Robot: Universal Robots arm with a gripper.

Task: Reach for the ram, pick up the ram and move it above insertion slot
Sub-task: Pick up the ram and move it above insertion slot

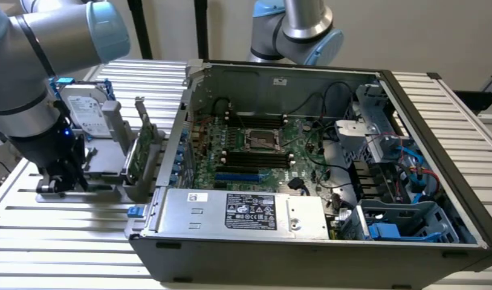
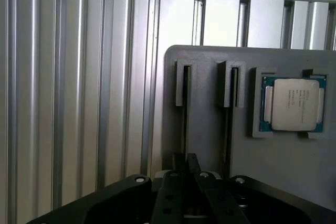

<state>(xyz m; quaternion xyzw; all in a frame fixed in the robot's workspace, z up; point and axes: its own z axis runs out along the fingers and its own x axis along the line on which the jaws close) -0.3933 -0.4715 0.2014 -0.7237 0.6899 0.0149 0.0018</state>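
Ribbed metal table (image 1: 69,241), pale, perhaps beige wall (image 1: 439,30)

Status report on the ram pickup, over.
Fingers shut, down at grey holder. Ram edge-on in slot, in line with fingers; grip unconfirmed. CPU alongside, clear.

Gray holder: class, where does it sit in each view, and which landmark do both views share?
Exterior view: holder at the exterior view's left, on the ribbed table beside the case, under the gripper.
Wrist view: holder just beyond the gripper, carrying a CPU.
Shared landmark: the ribbed table under the holder.
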